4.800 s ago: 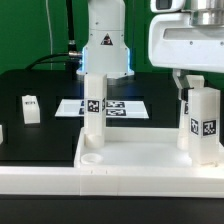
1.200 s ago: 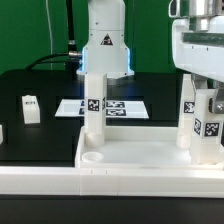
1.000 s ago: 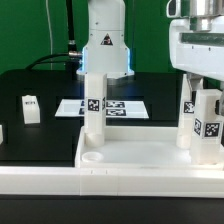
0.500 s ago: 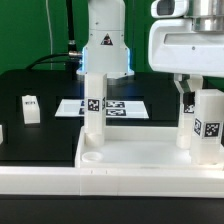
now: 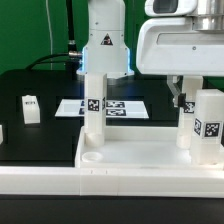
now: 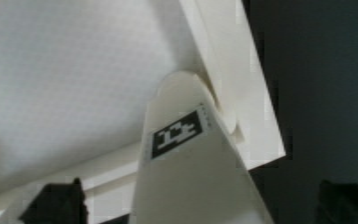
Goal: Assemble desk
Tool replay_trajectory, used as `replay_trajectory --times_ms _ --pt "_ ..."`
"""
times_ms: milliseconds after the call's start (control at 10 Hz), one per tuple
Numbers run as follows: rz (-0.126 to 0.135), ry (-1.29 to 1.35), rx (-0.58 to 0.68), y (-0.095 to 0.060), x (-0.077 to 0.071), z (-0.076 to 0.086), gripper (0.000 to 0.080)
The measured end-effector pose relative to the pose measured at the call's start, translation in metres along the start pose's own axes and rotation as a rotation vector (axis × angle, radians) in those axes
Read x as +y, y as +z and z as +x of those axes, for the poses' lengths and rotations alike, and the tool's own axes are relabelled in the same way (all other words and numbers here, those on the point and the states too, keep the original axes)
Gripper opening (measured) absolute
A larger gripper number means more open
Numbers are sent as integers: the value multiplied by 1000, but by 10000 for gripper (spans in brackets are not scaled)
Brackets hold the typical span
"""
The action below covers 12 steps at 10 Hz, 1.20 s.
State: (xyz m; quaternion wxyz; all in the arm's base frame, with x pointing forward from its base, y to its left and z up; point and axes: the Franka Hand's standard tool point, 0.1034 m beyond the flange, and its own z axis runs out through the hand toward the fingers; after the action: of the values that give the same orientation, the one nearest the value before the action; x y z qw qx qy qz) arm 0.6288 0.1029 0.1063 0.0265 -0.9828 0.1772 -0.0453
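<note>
The desk slab (image 5: 120, 152) lies flat with its raised rim up. One white leg (image 5: 94, 108) stands in it near its left edge, and two more legs (image 5: 208, 126) stand at the exterior view's right. My gripper (image 5: 190, 94) hangs just above those right legs, open. In the wrist view the tagged leg (image 6: 179, 130) rises from the corner of the slab (image 6: 69, 80) toward my gripper (image 6: 202, 205). Both dark fingertips (image 6: 60, 200) stand clear of the leg's sides.
A loose white leg (image 5: 30, 108) lies on the black table at the exterior view's left. The marker board (image 5: 120, 107) lies behind the slab, in front of the arm's base (image 5: 104, 45).
The jaws have stayed open. The gripper has come down slightly. The leg stays standing in the slab.
</note>
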Motion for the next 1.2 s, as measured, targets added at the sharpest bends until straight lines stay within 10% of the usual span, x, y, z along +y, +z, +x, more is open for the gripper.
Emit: replay_trajectory --times_ms 400,800,1200 --pt "-23 -237 7 -1 1 2 649" --pt "-26 -246 7 -1 2 2 288" --pt "-23 -131 8 -1 2 2 288"
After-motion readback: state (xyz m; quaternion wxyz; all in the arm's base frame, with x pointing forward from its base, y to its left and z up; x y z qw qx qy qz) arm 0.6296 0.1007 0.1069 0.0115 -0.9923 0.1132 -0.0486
